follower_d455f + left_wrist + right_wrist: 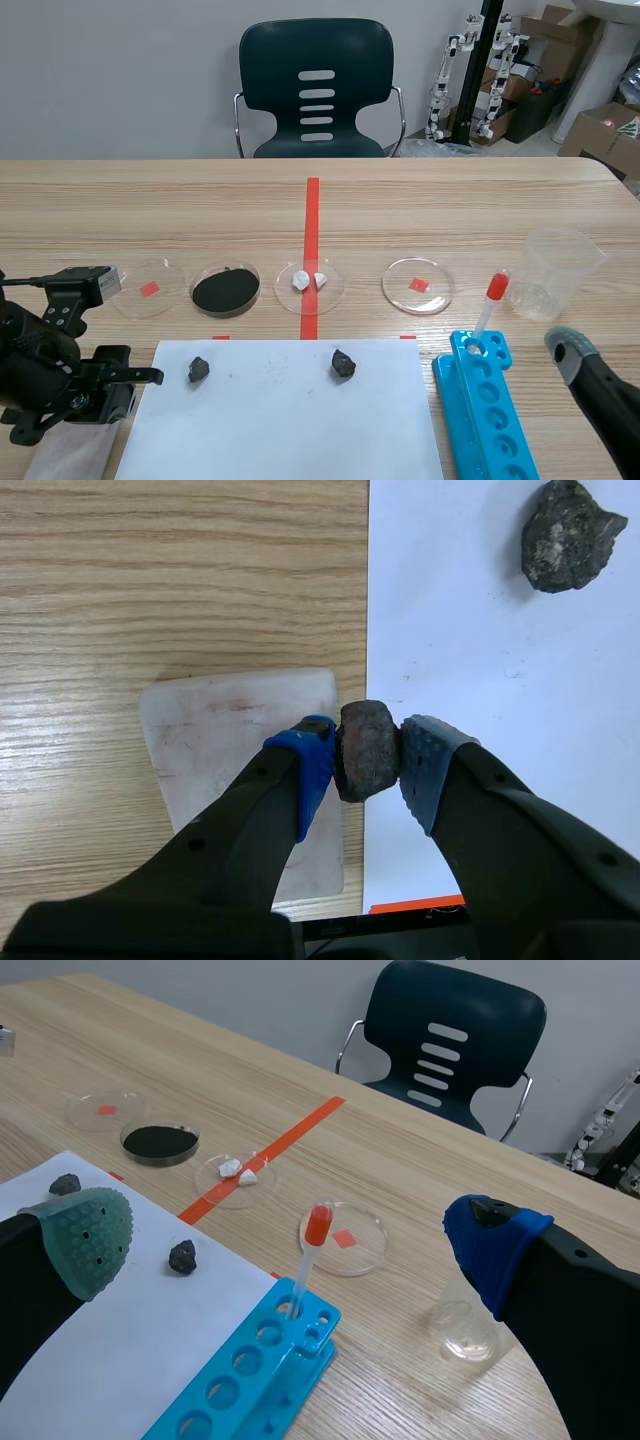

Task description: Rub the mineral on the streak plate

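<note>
The left fingers [300, 765] clench a reddish-brown mineral [366, 750] at the edge of the white plate [225, 740], which lies on the counter [150, 570] beside the paper [480, 660]. Whether stone and plate are touching is hard to confirm. The right fingers [90, 1230] hang released, well apart. A stroke could slip off the plate onto the paper, or the stone could twist loose under pressure.
</note>
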### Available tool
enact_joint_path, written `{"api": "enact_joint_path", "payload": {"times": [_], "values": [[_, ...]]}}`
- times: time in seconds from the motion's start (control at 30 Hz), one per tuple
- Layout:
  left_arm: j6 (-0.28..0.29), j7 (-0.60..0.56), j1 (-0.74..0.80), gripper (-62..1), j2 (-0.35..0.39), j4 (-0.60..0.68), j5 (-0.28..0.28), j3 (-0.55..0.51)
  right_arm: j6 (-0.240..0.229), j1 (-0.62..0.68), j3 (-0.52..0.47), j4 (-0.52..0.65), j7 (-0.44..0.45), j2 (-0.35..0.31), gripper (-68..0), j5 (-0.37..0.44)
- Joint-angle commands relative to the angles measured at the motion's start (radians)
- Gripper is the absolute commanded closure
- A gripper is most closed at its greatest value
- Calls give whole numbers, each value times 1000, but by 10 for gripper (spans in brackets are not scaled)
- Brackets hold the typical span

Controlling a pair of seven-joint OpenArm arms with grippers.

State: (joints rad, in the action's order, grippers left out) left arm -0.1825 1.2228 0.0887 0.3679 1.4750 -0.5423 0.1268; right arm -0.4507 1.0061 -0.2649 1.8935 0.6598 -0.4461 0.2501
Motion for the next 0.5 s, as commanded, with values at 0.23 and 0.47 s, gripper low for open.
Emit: {"api": "enact_joint_path", "payload": {"times": [0.23, 0.47], "values": [[-19, 11, 8, -145, -5, 3, 121, -2, 1, -6, -3, 14, 11, -11, -679, 11], [-68, 59, 16, -145, -5, 3, 226, -2, 1, -6, -3, 14, 3, -11, -679, 11]]}}
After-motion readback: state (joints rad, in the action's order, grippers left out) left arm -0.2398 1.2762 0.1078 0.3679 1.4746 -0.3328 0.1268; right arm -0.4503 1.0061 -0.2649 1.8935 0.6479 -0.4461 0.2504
